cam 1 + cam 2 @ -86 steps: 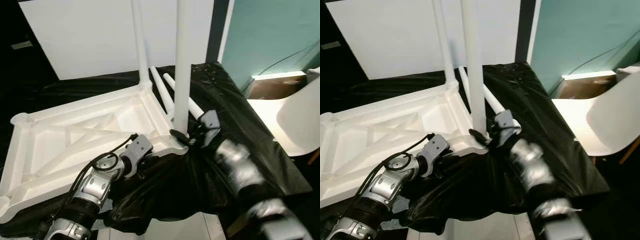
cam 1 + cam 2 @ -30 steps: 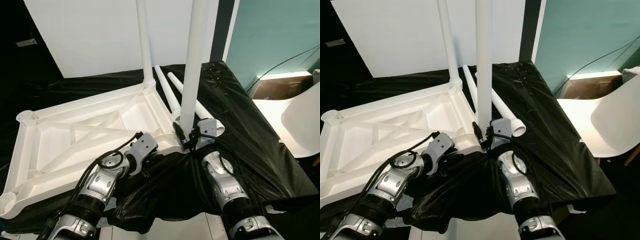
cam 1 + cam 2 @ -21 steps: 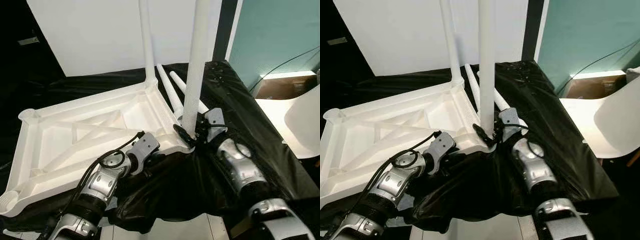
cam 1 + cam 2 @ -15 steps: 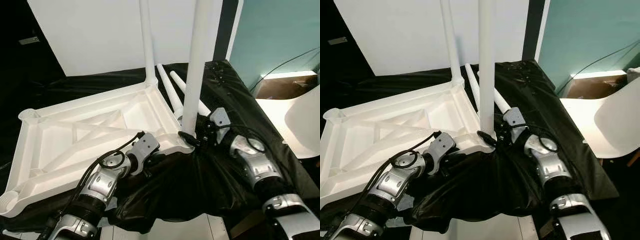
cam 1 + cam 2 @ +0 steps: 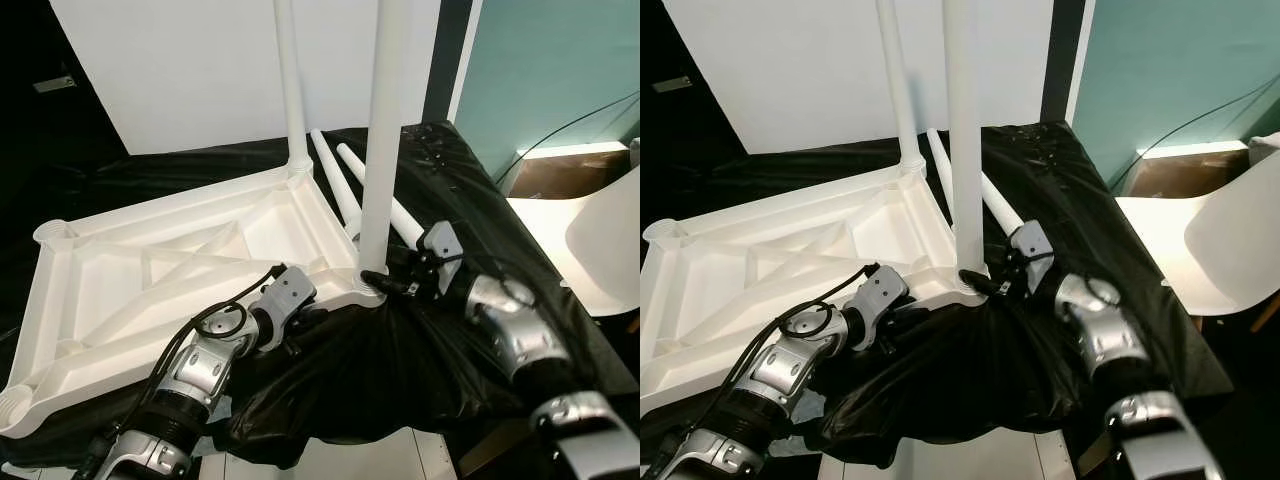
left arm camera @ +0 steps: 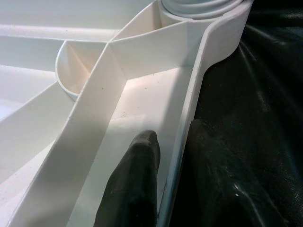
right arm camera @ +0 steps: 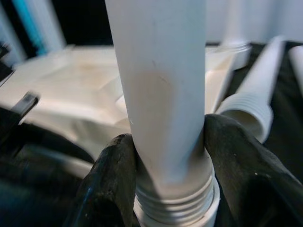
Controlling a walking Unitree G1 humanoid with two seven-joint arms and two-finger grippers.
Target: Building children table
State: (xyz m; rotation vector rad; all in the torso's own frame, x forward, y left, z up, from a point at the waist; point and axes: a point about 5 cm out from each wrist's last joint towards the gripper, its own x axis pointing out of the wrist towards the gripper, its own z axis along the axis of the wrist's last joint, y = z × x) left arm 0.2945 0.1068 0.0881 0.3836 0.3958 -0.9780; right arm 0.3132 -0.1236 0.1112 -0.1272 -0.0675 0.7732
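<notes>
- Tabletop point(image 5: 190, 260): white plastic, upside down on the black sheet point(image 5: 470, 230) that covers the surface, ribbed underside up.
- Two legs stand upright in corner sockets: far leg point(image 5: 289, 80) and near leg point(image 5: 385, 130). Two loose legs point(image 5: 340, 185) lie on the sheet just beyond the near corner, threaded ends showing.
- Right tool point(image 7: 165, 156): fingers clamped on the near leg right at its base, just above the thread where it enters the socket.
- Left tool point(image 6: 165, 179): pinched narrow on the tabletop's edge wall near that same corner, one finger inside the rim, one outside, bracing the frame.
- Handling, my read: hollow moulded plastic, light and stiff, smooth and a bit slippery. Grip low on the leg as now; a high grip would lever the thread and risk cross-threading.
- Tabletop likely slides on the glossy sheet, so the rim brace matters.
- Two empty sockets on the robot's left edge point(image 5: 50, 235) are left to fill.
</notes>
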